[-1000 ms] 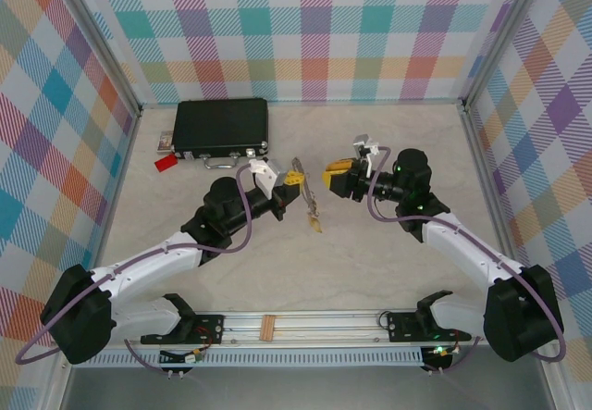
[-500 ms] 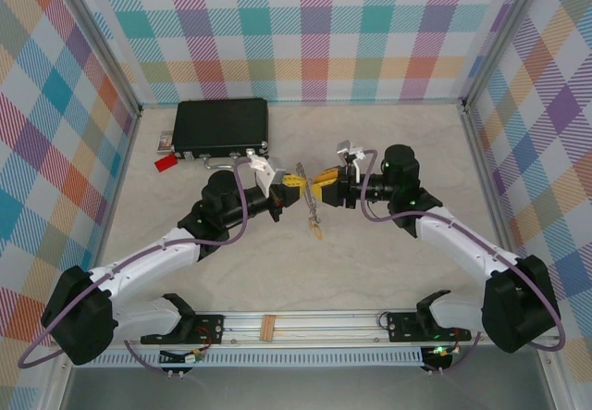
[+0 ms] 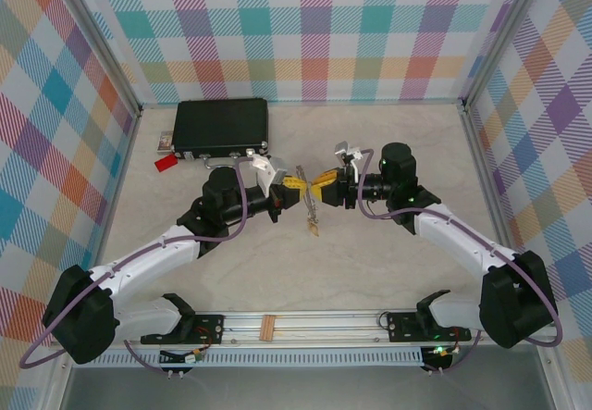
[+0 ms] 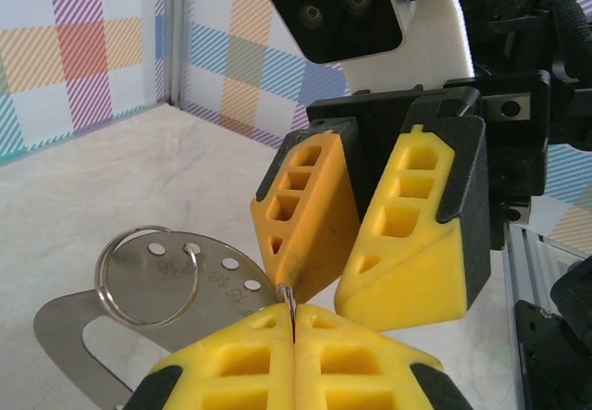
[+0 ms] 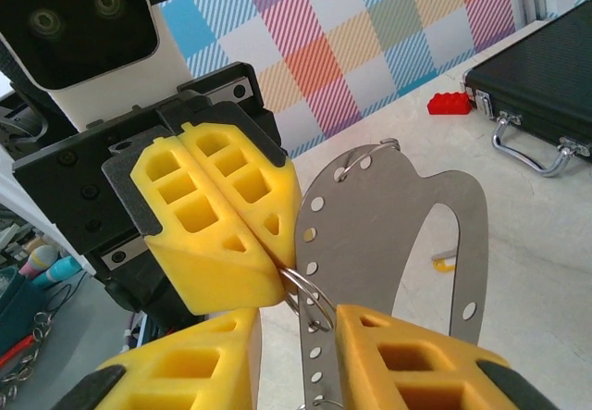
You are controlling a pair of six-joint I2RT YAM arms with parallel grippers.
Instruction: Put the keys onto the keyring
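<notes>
Keyring [image 5: 308, 297] pinched in my shut left end effector [image 4: 294, 325]. Right end effector [image 5: 298, 325] has moved in, jaws narrowing around it, nothing gripped yet. I expect a regrasp next.

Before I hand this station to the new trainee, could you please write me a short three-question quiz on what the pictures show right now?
1. True or false: the fingers of the left gripper are shut together.
2. Which small thing lies near the black case? A a red brick; B a blue cup; C a green sponge.
3. What sits in the gap between the open fingers of the right gripper?
Key: 1 true. 2 A. 3 the keyring, against the holed metal plate.
</notes>
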